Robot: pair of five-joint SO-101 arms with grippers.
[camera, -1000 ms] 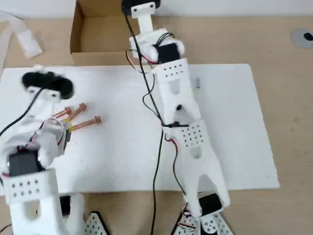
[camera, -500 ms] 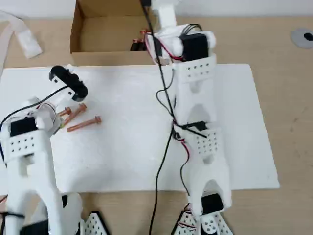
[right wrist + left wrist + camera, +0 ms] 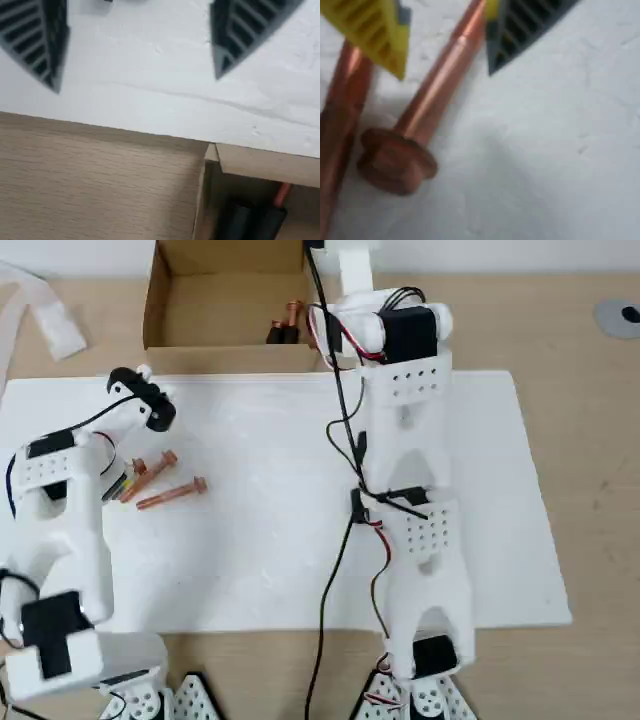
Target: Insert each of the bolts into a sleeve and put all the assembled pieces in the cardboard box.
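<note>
Three copper bolts (image 3: 170, 491) lie on the white mat (image 3: 300, 540) at the left. My left gripper (image 3: 122, 485) is down at them. In the left wrist view it (image 3: 445, 30) is open, its yellow finger (image 3: 370, 25) and dark finger (image 3: 525, 25) on either side of one bolt's shaft (image 3: 440, 85); a second bolt (image 3: 342, 95) lies beside it. The cardboard box (image 3: 155, 300) stands at the back and holds two black sleeves with bolts. My right gripper (image 3: 140, 35) is open and holds nothing, by the box corner (image 3: 260, 165), where the sleeves show inside.
The right arm (image 3: 405, 390) stretches across the mat's middle toward the back. A white strip (image 3: 55, 325) lies at the back left of the wooden table (image 3: 590, 440), a grey disc (image 3: 618, 316) at the back right.
The right arm has shifted right from over the box, and two assembled pieces now show inside. The left arm has reached further out and its gripper has come down onto the bolts.
</note>
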